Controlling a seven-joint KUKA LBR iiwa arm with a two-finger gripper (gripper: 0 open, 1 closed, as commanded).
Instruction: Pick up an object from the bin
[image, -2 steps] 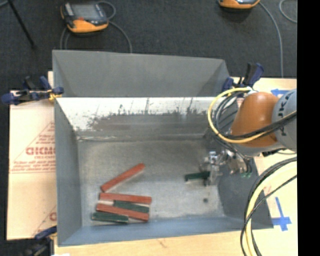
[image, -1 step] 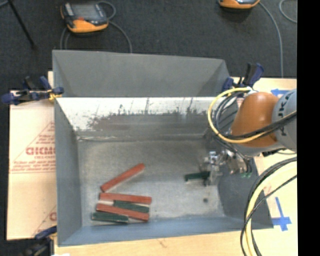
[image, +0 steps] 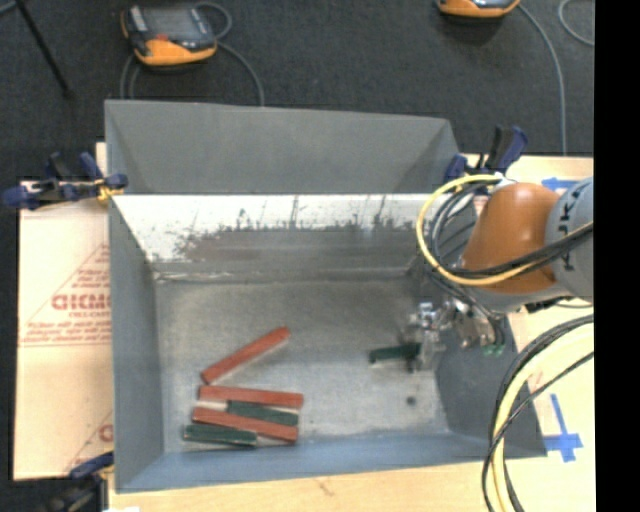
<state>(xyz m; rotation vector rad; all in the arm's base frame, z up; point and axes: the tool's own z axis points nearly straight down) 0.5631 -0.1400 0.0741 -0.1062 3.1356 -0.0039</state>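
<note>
Looking down on the bin (image: 130, 330), a short dark green bar (image: 388, 354) lies on the floor in the right half, running roughly left to right. The gripper (image: 418, 350) sits right at that bar's right-hand end, its tip meeting the bar. From here I cannot tell whether the grip is spread or closed, nor whether the bar is actually pinched.

The arm comes in over the right wall. Its orange cover (image: 505, 235) is above the rim with looped cables (image: 437, 235) around it, and the wrist points down and leftward into the bin.

The gripper works close to the sloping right wall. Bare floor stretches to the left of the green bar. Well apart, in the front left, a slanted red-brown bar (image: 245, 356) lies above a small heap of red and green bars (image: 245, 415).
</note>
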